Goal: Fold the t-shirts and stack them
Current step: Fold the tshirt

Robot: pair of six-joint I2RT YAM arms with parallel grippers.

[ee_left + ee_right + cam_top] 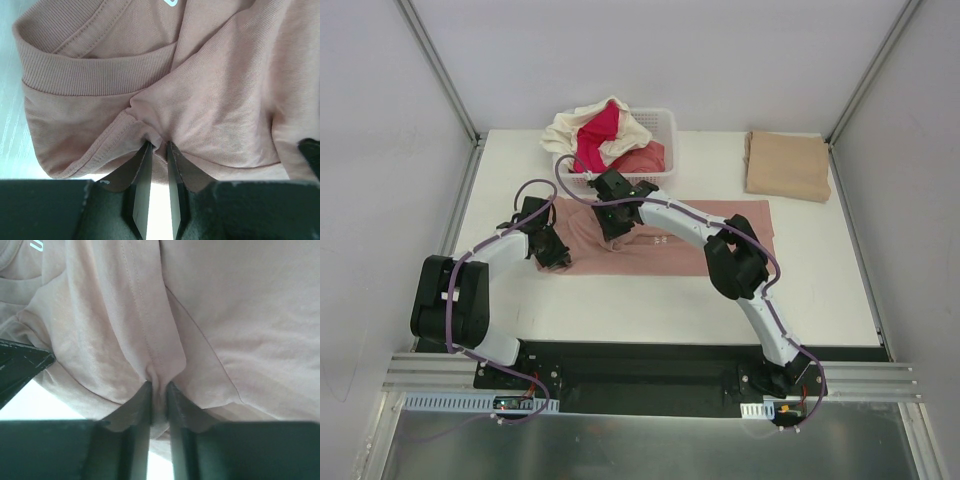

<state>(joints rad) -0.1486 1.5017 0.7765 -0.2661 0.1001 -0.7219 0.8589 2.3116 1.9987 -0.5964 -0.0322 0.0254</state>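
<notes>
White table (650,310): dusty-pink tee (720,245) lies long axis left-right. My left gripper (158,150), nearer, and right gripper (159,390), farther, each pinch fabric at its left collar end; body runs right.

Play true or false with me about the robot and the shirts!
1. The left jaws pinch the pink t-shirt close to its collar. True.
2. The tan t-shirt is crumpled up inside the basket. False: it lies folded on the table, off to the right of the basket.
3. The right jaws are wide open and hold nothing. False: they are closed on a fold of the pink t-shirt.
4. A magenta t-shirt sits in the basket. True.
</notes>
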